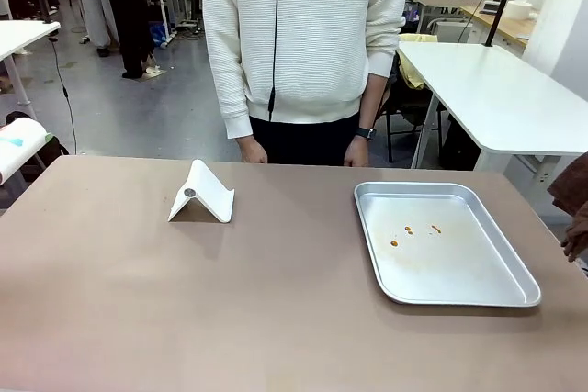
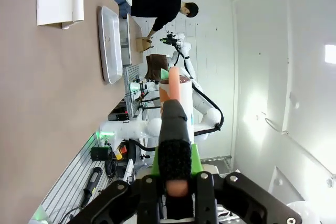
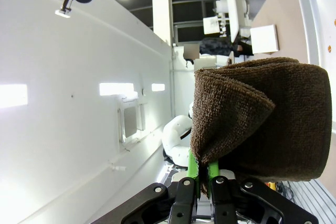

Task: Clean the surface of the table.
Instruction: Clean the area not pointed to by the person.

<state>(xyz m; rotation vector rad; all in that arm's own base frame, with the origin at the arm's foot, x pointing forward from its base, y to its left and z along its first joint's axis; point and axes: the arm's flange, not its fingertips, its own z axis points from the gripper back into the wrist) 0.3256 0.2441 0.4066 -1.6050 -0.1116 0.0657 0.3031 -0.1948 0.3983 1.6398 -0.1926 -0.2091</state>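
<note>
Across the front view spreads the greyish-brown table [image 1: 110, 300], wide and matte, from the near edge to the person [image 1: 303, 34] standing at its far side; the person's hands [image 1: 253, 151] hang at that far edge, fingers loosely curled, their tips hidden by the table's rim. Left of centre on the table stands 1 white folded stand [image 1: 204, 192]; to the right, well apart from it, lies a silver tray [image 1: 413, 187] with a few orange-brown specks [image 1: 409, 229] on its floor. At the right edge of that picture part of a brown towel [image 1: 574, 208] shows; in the right wrist view the right gripper [image 3: 202, 170] has its 2 green pads [image 3: 193, 166] pinched together on a fold of this towel, which bulges above them. In the left wrist view the left gripper [image 2: 176, 163] is clamped on a peach-coloured stick [image 2: 174, 85] with a dark textured sleeve, held upright between the pads; the table, the stand and the tray lie along that picture's left side.
</note>
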